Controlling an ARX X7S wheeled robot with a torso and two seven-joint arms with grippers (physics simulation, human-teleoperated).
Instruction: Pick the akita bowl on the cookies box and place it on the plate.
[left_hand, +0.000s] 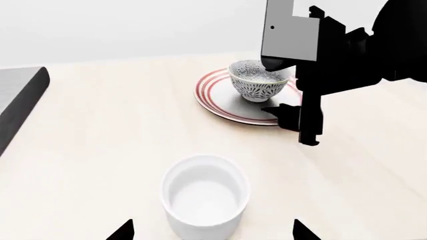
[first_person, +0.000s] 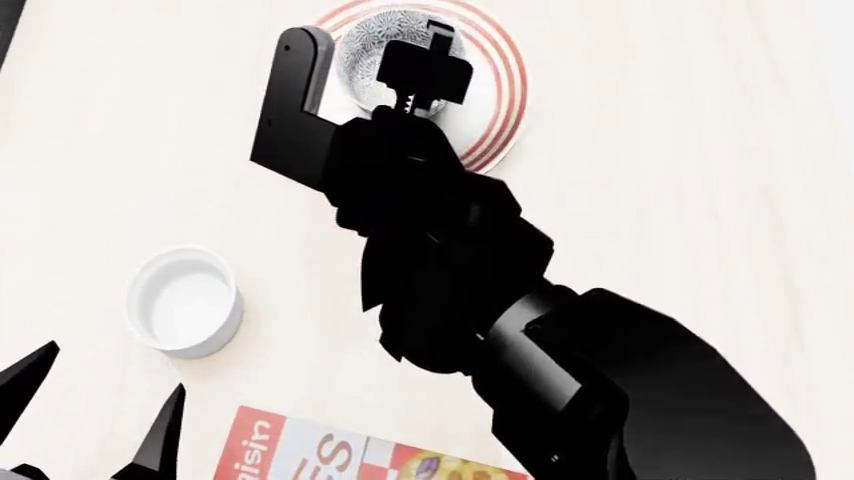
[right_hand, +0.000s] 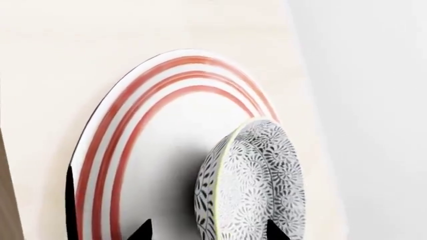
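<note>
Right gripper (first_person: 424, 62) sits directly over the akita bowl (left_hand: 257, 80), which already rests on the plate (left_hand: 217, 100), jaws straddling its rim but can't tell if they're gripping, so I'd open fully and lift straight up.

1. Bowl (left_hand: 255, 82): dark grey-and-white floral speckle outside, pale inside, thin greenish rim line seen in the right wrist view.
2. Plate (right_hand: 113, 145): white, three red concentric rings at the rim.
3. Cup (first_person: 184, 302): plain white inside and out.
4. Box (first_person: 350, 457): red and white panels, white lettering on the red, a yellow patch near one edge.
5. Bench (first_person: 694, 150): pale beige, faint wood grain.
6. Right tool (first_person: 424, 70): black, with a grey block beside it.
</note>
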